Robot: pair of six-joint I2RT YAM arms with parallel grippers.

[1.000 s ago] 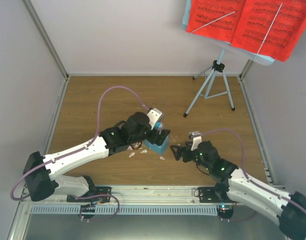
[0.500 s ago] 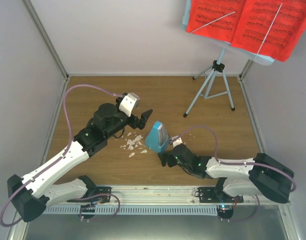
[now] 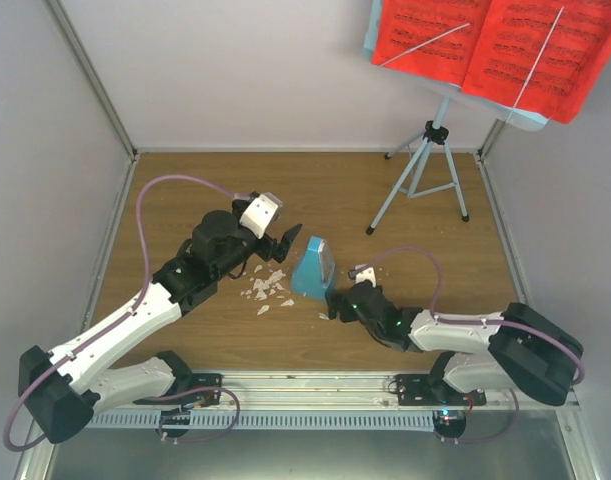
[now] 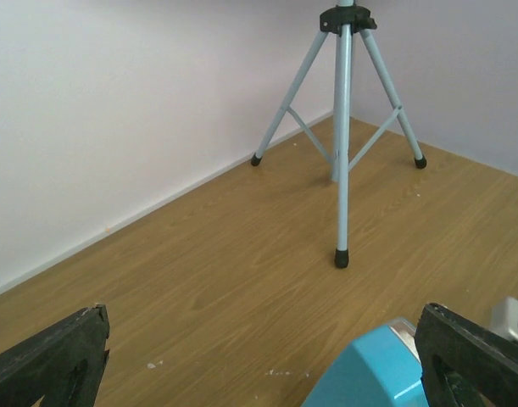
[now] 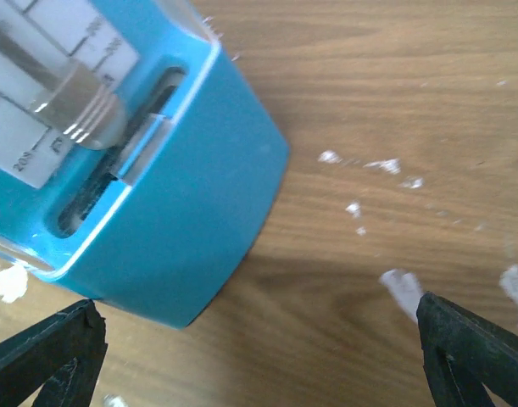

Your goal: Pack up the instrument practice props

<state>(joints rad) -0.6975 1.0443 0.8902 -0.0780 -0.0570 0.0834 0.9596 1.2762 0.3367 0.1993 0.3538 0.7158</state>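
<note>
The small blue box, a metronome with a scaled face, stands on the wooden floor mid-table; it shows in the right wrist view and at the bottom of the left wrist view. My left gripper is open and empty just left of it. My right gripper is open and empty, low by the box's near right side. The pale-blue music stand stands at the back right, its legs in the left wrist view. Red sheet-music pages rest on its plate. The clear triangular piece is not visible.
Small white scraps lie on the floor left of and in front of the box, also in the right wrist view. Grey walls close the back and sides. A metal rail runs along the near edge.
My left gripper pulled back to the left. The box stayed standing upright. My right arm dropped low and reached in beside the box.
</note>
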